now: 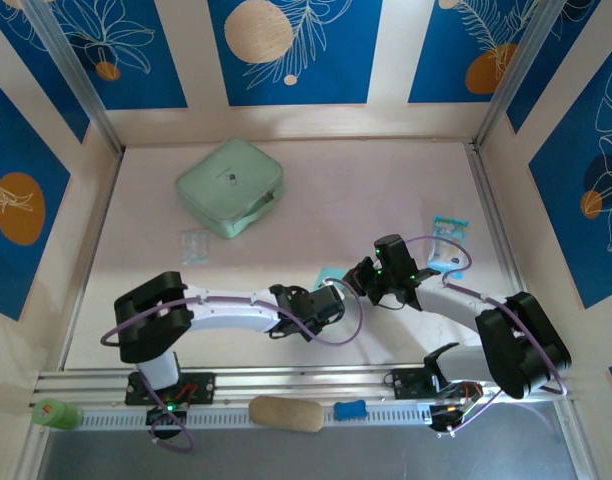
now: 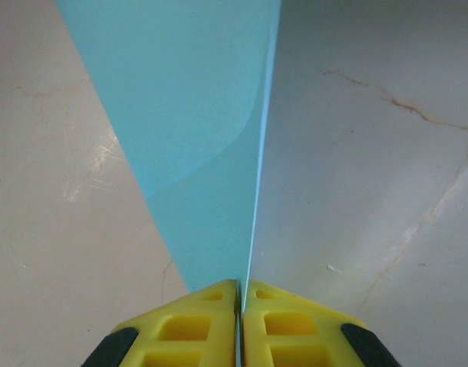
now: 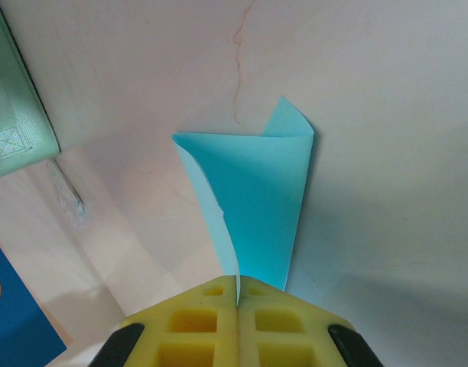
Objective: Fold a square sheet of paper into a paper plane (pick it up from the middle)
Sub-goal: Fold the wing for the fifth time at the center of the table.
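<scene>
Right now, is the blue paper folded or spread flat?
Folded. The paper doubles over itself, layers overlapping, with a corner turned over at its far end.

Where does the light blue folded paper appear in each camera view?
Top external: folded light cyan-blue paper sheet, a small patch just below picture centre.
Left wrist: paper sheet, upper centre, narrowing down into the shut left pincer.
Right wrist: paper sheet, centre, pinched by the shut right pincer.
Shared landmark: pale veined tabletop.

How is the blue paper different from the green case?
The blue paper is thin, folded and pointy; the green case is puffy with rounded corners. The paper is pinched by the left gripper and right gripper; the case lies untouched farther back. Both are pale-coloured.
</scene>
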`<state>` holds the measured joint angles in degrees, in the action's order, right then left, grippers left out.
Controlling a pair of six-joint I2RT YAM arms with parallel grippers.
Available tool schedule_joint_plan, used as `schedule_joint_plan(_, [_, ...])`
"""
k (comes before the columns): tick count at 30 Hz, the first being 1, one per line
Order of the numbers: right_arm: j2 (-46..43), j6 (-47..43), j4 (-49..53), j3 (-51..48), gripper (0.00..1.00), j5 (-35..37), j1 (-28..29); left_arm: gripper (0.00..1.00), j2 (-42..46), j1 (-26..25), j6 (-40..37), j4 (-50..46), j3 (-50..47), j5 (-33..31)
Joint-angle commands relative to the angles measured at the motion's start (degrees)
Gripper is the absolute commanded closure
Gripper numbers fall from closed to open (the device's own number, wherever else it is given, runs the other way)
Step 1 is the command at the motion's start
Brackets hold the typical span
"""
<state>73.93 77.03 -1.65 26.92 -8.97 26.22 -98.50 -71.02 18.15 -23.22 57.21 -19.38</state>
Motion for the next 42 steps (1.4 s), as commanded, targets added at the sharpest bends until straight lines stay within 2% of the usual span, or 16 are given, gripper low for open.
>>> schedule_joint_plan(1, [-1.2, 1.0, 0.9, 0.7, 1.00, -0.4, -0.3, 0.93, -1.2, -0.4, 1.4, -2.0, 1.6, -0.5])
schedule_joint_plan(4, [-1.1, 0.8, 0.8, 0.7, 1.00, -0.5, -0.4, 0.99, -1.0, -0.4, 1.9, -1.7, 1.5, -0.1])
schedule_joint_plan(9, [-1.5, -1.3, 1.6, 0.9, 0.96, -0.8, -0.4, 1.00, -1.2, 0.4, 3.2, -1.1, 1.5, 2.9])
schedule_joint_plan(20, [-9.4, -8.3, 13.4, 1.6, 0.69, 3.4, -2.0, 1.00, 0.0, 7.6, 6.8, 6.3, -1.9, 22.1])
schedule_joint_plan(26, [-15.0, -9.7, 17.6, 1.1, 0.68, 4.4, -3.4, 1.00, -0.6, 10.7, 8.3, 10.4, -3.8, 30.5])
schedule_joint_plan(30, [-16.9, -9.5, 17.7, -0.2, 0.67, 3.9, -3.7, 1.00, -1.7, 11.9, 9.0, 11.2, -4.0, 33.4])
schedule_joint_plan(38, [-15.6, -11.0, 12.2, -2.5, 0.69, 0.8, -2.5, 1.00, -3.9, 14.0, 10.6, 11.9, -3.8, 37.6])
schedule_joint_plan(42, [-14.2, -13.1, 9.4, -3.4, 0.74, 0.8, -0.4, 1.00, -4.5, 14.7, 11.6, 13.1, -4.2, 39.8])
